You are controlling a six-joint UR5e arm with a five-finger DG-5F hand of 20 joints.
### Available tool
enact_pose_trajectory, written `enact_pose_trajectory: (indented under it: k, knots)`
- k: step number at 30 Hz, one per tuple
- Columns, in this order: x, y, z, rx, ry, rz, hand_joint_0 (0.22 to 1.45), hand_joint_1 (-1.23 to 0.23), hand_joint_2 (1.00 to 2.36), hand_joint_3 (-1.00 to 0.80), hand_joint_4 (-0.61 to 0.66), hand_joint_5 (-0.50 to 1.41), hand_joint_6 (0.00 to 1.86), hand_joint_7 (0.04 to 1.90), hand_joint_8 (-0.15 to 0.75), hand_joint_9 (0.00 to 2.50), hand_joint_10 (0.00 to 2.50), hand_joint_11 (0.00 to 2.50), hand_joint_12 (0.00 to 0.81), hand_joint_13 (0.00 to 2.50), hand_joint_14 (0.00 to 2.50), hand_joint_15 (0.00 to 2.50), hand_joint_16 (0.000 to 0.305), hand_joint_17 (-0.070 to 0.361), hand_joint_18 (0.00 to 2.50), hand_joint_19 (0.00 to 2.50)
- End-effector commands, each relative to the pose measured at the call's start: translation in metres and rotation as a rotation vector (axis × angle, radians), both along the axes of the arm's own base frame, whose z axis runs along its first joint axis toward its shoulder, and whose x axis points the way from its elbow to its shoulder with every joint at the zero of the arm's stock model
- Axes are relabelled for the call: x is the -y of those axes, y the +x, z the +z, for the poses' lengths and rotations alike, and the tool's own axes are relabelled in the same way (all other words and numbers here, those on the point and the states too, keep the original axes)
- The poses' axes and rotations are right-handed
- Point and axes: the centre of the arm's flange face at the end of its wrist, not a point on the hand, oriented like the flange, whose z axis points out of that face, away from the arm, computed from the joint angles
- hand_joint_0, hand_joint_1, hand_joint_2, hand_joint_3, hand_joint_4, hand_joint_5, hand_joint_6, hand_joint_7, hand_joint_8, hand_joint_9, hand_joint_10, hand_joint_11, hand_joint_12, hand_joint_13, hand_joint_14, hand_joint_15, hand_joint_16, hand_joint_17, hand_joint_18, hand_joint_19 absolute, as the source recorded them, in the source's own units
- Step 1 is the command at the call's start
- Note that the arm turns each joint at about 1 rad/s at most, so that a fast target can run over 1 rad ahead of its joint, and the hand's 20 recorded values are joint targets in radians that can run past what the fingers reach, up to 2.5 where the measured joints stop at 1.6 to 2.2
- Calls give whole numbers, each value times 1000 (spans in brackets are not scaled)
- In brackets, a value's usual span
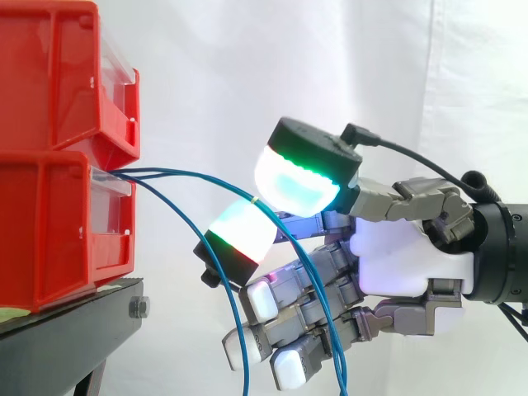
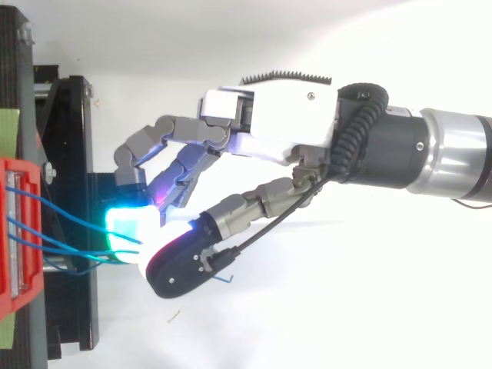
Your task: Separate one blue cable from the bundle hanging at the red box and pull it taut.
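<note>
Hand (image 1: 408, 256) pinches one blue cable (image 1: 194, 175) between two green-glowing pads (image 1: 301, 181); other fingers curl loosely below; cable runs from red box (image 1: 49, 223) to the pinch; other cables (image 1: 206, 248) sag beneath.

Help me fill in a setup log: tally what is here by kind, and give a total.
Red bins: 2, stacked
Blue cables: 3 that I can tell apart
Black stand: 1
Hand: 1, pinching one blue cable between its pads
Total: 7
</note>
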Motion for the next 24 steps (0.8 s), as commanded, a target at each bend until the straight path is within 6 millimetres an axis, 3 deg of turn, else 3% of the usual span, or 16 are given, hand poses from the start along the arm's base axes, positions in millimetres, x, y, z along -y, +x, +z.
enact_pose_trajectory:
  k: [1, 8, 17, 19, 24]
  knots:
    - [0, 0, -1, 0, 0, 0, 622, -729, 1017, -215, 139, -176, 832, 1098, 371, 788, 16, 729, 413, 770, 15, 476, 53, 119, 840, 470]
    - [0, 0, -1, -2, 0, -2, 697, -855, 1021, -154, 183, -205, 857, 1091, 368, 751, 17, 761, 418, 761, 15, 472, 53, 120, 845, 445]
    - [0, 0, -1, 0, 0, -2, 813, -941, 1016, -295, 214, -217, 894, 1103, 364, 717, 17, 787, 409, 747, 16, 479, 53, 119, 797, 436]
    - [0, 0, 1, 1, 0, -2, 814, -951, 1019, -243, 222, -220, 899, 1167, 362, 691, 18, 830, 413, 744, 16, 474, 54, 122, 767, 413]
    - [0, 0, -1, -2, 0, -2, 800, -963, 1026, -75, 243, -248, 916, 1104, 355, 555, 16, 834, 412, 700, 17, 480, 56, 125, 744, 383]
